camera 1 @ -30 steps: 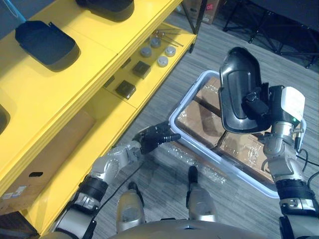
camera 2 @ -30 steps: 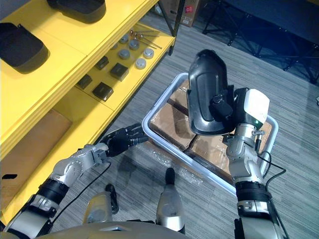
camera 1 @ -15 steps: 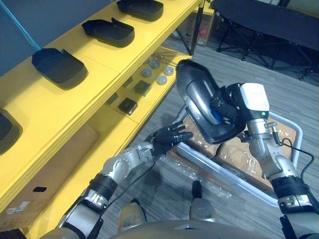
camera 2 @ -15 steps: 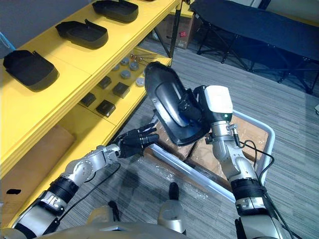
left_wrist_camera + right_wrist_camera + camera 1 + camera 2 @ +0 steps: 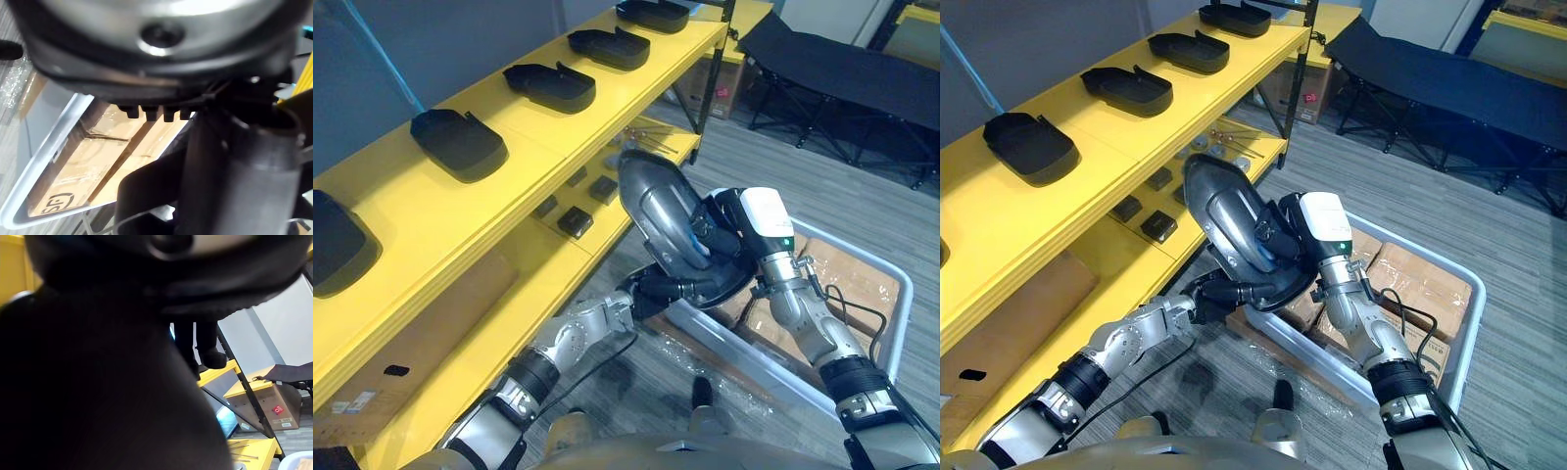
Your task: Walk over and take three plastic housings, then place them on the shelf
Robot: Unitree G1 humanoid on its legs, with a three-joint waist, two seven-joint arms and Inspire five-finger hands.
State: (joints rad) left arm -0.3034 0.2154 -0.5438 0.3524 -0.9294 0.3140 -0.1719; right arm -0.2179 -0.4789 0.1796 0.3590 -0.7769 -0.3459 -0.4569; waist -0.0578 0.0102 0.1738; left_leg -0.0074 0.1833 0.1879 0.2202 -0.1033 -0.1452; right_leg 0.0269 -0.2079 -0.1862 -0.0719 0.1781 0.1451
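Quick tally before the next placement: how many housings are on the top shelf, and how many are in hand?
Housings on the top shelf: 5, one cut off at the view's edge
Housing in the right hand: 1
Total: 6

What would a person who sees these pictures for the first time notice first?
The large dark plastic housing draws the eye first: the right hand holds it tilted in mid-air at the centre, and the left hand is under its lower edge. Next comes the bright yellow shelf on the robot's left, with a row of black housings on its top level.
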